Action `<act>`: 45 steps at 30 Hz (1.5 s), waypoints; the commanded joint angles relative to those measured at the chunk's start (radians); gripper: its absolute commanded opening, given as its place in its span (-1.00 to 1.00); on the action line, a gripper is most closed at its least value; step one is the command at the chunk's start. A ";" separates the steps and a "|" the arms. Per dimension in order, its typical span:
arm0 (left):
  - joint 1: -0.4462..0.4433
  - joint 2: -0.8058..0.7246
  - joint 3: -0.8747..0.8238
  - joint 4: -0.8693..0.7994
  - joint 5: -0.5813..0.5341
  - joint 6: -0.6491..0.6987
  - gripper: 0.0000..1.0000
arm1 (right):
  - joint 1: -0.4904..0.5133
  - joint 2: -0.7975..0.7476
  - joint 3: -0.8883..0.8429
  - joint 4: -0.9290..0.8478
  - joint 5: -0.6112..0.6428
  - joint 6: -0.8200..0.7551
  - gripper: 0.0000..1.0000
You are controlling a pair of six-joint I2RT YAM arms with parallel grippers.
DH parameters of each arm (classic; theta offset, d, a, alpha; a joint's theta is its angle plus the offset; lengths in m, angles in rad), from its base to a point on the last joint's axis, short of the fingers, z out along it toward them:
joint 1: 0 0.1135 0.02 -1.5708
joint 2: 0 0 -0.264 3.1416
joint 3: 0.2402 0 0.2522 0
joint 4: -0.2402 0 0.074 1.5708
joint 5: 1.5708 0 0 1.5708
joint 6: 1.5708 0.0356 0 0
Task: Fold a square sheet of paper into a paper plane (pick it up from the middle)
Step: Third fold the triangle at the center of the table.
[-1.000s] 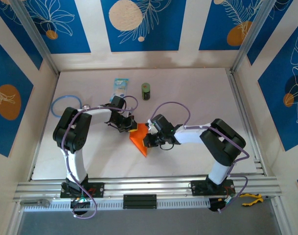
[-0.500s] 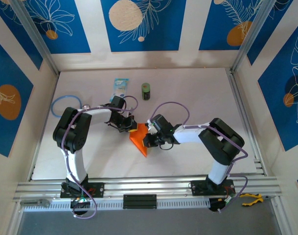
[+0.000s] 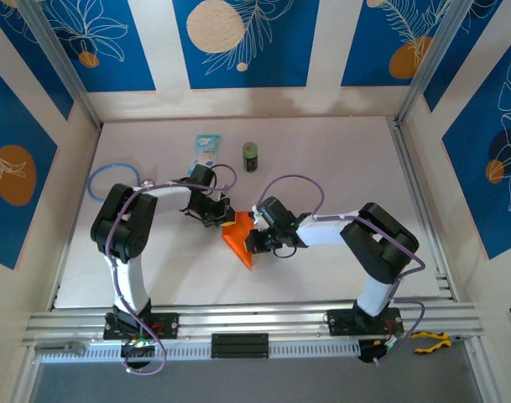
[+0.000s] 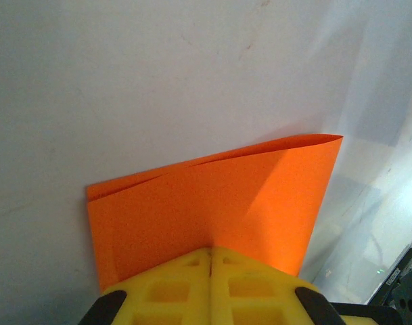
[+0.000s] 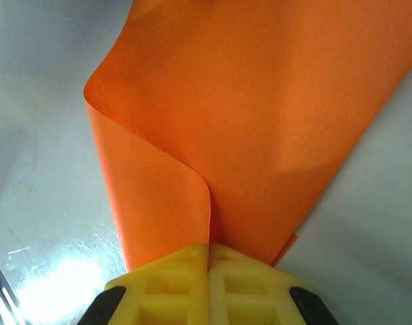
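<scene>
The left fingers (image 4: 165, 291) are pressed tight together on one edge of the orange sheet of paper (image 4: 212, 203). The sheet is doubled over, its two layers gaping slightly along the far side. The right fingers (image 5: 165, 288) are clamped just as tightly on the sheet, where a flap curls over in a soft roll rather than a sharp crease.

From above, the paper shows as an orange wedge between the two wrists, near the middle of the desk (image 3: 339, 159), with its point aimed at the near edge. The desk is plain white and matte with faint scuffs, and there is a patch of glare by the right wrist.

Toward the back lie a light-blue packet (image 3: 206, 151) and, near it, a small green can (image 3: 251, 156), both well apart from the paper. A blue cable loop (image 3: 112, 180) lies at the left. Walls (image 3: 238, 42) of blue panels with white leaf drawings and orange discs close in three sides. An aluminium rail (image 3: 263, 323) runs along the front.
</scene>
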 commanded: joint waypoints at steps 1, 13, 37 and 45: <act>0.002 0.004 -0.023 -0.052 -0.042 -0.002 -0.84 | 0.012 -0.005 0.013 -0.039 0.005 -0.004 -0.97; 0.002 -0.001 -0.027 -0.050 -0.043 -0.004 -0.85 | 0.016 -0.020 0.004 -0.038 0.013 -0.002 -0.97; 0.002 -0.101 0.003 -0.061 -0.050 -0.027 -0.59 | 0.023 0.026 0.004 -0.042 0.014 -0.005 -0.98; 0.003 -0.239 -0.040 -0.090 -0.074 -0.038 -0.60 | 0.023 0.024 -0.005 -0.035 0.014 -0.002 -0.98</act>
